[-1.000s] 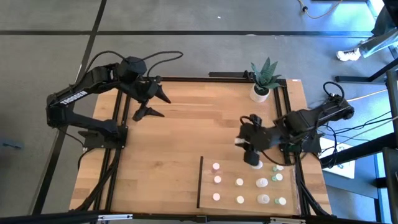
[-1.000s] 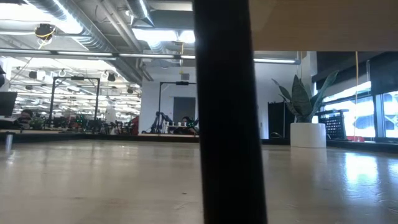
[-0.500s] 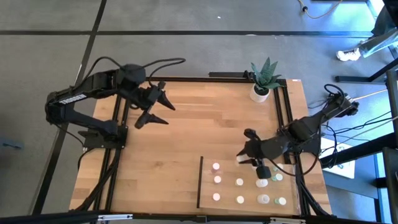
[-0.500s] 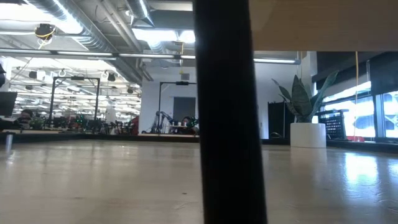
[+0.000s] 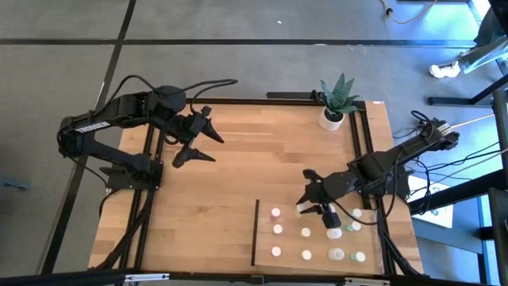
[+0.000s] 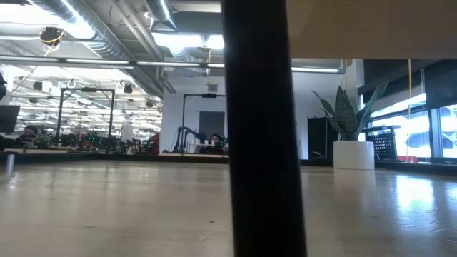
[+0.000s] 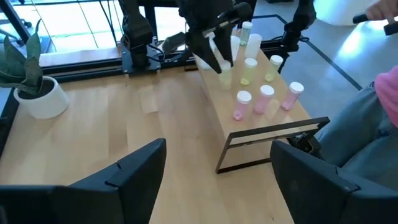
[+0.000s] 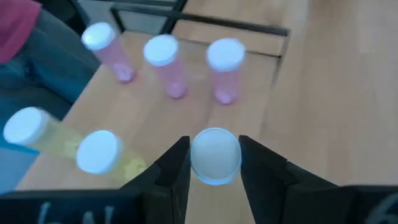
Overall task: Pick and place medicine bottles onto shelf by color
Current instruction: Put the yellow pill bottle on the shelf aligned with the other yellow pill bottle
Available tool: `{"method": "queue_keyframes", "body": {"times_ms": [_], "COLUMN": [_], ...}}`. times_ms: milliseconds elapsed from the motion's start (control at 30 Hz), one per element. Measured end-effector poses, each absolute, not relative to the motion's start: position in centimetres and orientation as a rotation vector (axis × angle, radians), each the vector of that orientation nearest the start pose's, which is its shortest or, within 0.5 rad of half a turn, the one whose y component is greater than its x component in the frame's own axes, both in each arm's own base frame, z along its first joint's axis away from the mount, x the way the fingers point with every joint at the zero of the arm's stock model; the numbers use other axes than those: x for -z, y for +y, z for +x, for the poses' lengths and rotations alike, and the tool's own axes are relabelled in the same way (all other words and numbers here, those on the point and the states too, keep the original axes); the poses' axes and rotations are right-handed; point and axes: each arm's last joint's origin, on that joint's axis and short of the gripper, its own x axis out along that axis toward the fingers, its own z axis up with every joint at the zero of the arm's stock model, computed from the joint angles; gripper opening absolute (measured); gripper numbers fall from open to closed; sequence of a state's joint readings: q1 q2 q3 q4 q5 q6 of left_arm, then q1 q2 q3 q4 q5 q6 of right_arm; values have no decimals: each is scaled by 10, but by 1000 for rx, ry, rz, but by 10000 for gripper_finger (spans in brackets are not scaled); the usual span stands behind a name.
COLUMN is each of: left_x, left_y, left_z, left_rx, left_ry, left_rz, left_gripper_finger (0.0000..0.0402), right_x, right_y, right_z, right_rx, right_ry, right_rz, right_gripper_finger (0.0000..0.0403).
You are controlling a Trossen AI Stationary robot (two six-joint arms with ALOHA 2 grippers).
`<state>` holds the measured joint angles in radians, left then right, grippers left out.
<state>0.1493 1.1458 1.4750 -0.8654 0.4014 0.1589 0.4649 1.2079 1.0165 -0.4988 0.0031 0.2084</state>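
Observation:
The shelf point(image 5: 290, 242) is a pale panel with a dark left edge, lying at the table's near right. On it stand pink bottles point(image 5: 277, 229), pale yellow ones point(image 5: 305, 233) and green ones point(image 5: 335, 233). My right gripper point(image 5: 311, 205) is above the shelf's far edge, shut on a white-capped bottle point(image 8: 215, 155). Three pink bottles point(image 8: 163, 59) stand in a row ahead of it and yellow ones point(image 8: 99, 152) beside it. My left gripper point(image 5: 200, 141) hangs open and empty over the table's far left; its wrist view shows the shelf point(image 7: 249, 118). My right gripper pinches the bottle between its two fingers point(image 8: 174, 168), one on each side just below the white cap point(image 8: 215, 142). The fingers come from above, slanting down. The bottle stays upright. The cap and fingers hide its base, so I cannot tell whether it stands on the shelf.
A white pot with a green plant point(image 5: 333, 114) stands at the table's far right corner. A dark post point(image 6: 260, 128) blocks the middle of the low view. A person's clothing point(image 7: 379, 118) shows beyond the shelf in the left wrist view.
My right gripper has gone toward the table's near edge, carrying the bottle over the shelf's far edge. My left gripper has drifted slightly toward the table's right, still open.

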Motion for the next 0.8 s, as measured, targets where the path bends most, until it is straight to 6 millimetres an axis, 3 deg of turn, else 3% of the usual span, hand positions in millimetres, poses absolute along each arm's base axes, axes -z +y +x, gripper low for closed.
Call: {"method": "queue_keyframes", "body": {"times_ms": [800], "left_x": [-432], "left_y": [19], "left_z": [204], "left_rx": [286], "left_ry": [494], "left_rz": [8], "left_gripper_finger": [282], "right_x": [-291], "right_y": [113], "right_z": [223], "right_rx": [-385], "right_ry": [773], "right_rz": [21], "right_gripper_finger": [125]}}
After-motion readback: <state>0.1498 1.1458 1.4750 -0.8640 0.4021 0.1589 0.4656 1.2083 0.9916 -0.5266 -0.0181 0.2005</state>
